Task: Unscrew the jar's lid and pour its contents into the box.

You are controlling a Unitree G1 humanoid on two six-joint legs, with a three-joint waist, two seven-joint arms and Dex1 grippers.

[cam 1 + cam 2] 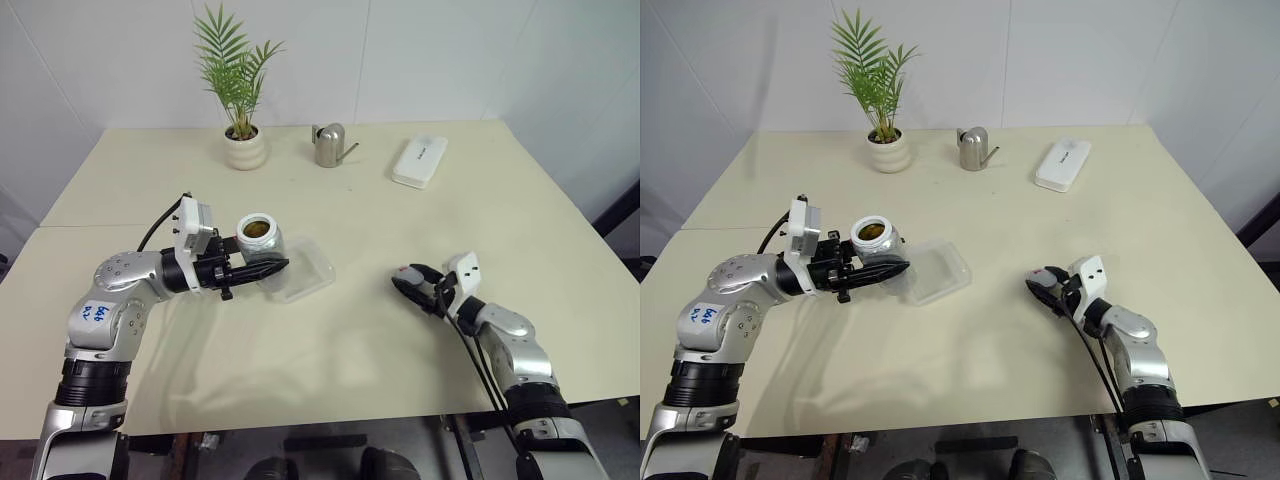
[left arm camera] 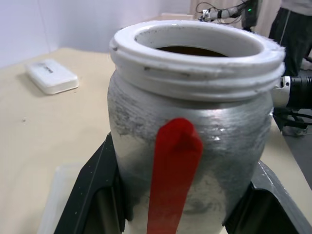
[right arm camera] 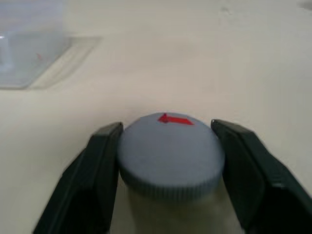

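One jar [image 1: 262, 243], open-topped and upright, sits clamped between the left gripper's [image 1: 268, 268] two black fingers above the counter [image 1: 330, 370], at the left edge of the one clear box [image 1: 305, 268]. Brown contents [image 1: 256, 229] show inside; a red patch marks its silvery side. One grey lid [image 3: 169, 156], bearing a red mark, sits between the right gripper's [image 1: 415, 287] fingers low over the counter at near right; the left finger touches it, the right does too. Far back: one potted plant [image 1: 240, 85], one steel watering can [image 1: 331, 145], one white case [image 1: 419, 161], its print unreadable.
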